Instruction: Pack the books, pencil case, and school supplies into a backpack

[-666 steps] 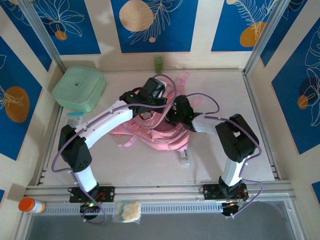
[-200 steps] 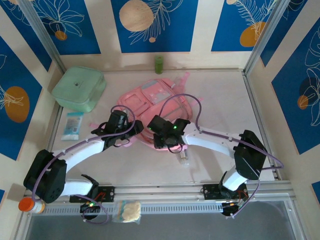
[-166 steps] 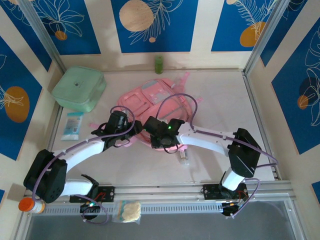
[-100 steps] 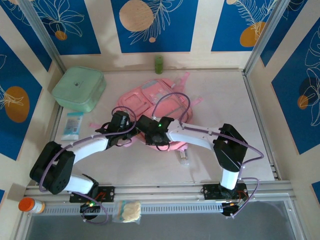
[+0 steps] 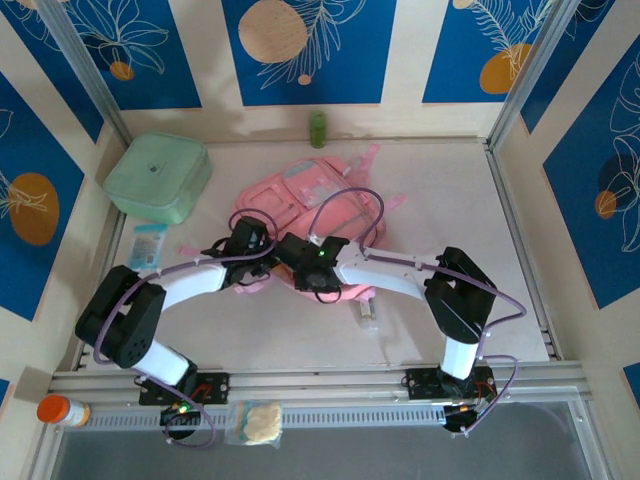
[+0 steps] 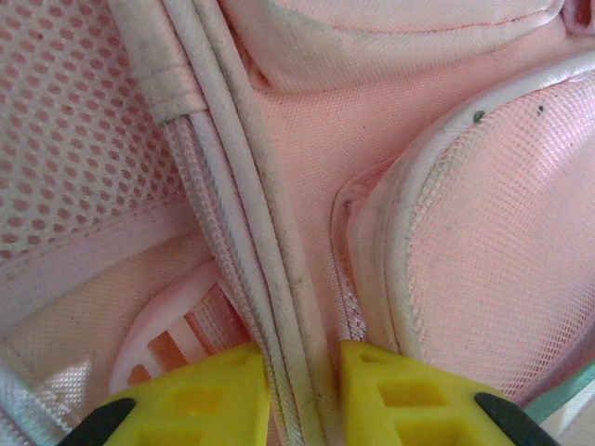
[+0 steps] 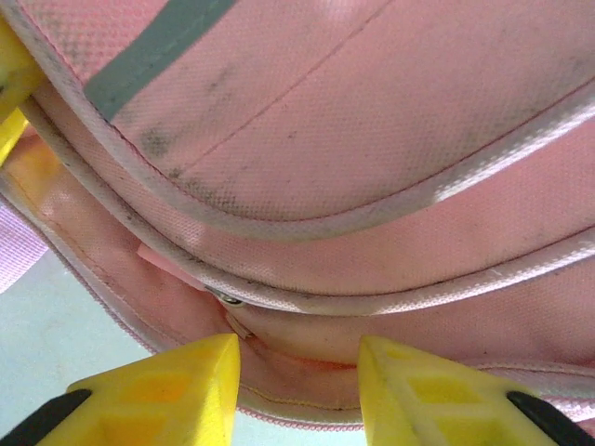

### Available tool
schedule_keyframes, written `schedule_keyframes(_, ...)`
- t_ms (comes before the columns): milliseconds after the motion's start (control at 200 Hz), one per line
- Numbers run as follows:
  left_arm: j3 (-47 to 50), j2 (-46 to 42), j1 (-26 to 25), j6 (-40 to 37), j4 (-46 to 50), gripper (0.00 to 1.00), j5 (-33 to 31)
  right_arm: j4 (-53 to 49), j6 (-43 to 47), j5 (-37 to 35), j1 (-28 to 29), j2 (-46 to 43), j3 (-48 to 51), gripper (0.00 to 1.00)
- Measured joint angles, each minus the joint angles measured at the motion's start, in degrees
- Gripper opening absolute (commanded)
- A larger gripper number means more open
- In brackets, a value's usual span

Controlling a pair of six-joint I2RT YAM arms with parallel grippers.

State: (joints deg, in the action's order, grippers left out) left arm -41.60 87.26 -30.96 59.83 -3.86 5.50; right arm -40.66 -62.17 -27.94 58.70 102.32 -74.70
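- Two grippers work the backpack (image 5: 300, 190), which lies flat in the middle of the table (image 5: 450, 200), front pockets up. Both wrists crowd its near edge.
- Jaws of the left gripper (image 6: 304, 390) are narrow and pinch a run of white piping (image 6: 232, 186) between the yellow pads (the cord fills the whole gap).
- Jaws of the right gripper (image 7: 297, 390) stand partly closed, with a fold of pink hem bridging from one finger to the other. I read that as a grip on the bag's rim, just beside a small metal zip pull (image 7: 226, 299).
- Likely slip: the piping is round and firm, so a sideways pull could roll it out from between the pads.
- Likely drag: the bag is soft and unanchored, so uneven pulls may slide it instead of opening it. That could push it onto the clear-grey piece (image 5: 368, 318), which lies on the table just beside its near edge.
- Possible snag: the lilac cables (image 5: 345, 200) loop over the bag close to both wrists.
- Textures: tight-woven pink canvas, scuffed grey in places.
- Also open mesh panels (image 6: 56, 139) with padded, curved borders, and a pale plastic strap slider (image 6: 172, 339).
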Motion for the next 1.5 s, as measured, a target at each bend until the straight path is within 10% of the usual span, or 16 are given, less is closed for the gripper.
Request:
schedule_keyframes(215, -1.5, 1.3, -1.7, 3.5, -0.3, 0.0, -1.1, 0.2, 0.0, -0.1, -0.9, -1.7, 0.4, 0.41)
schedule_keyframes(1501, -1.6, -4.3, -5.2, 15.6, -4.3, 0.0, -4.8, -2.6, -13.2, -11.0, 1.7, 2.0, -5.4, 0.62)
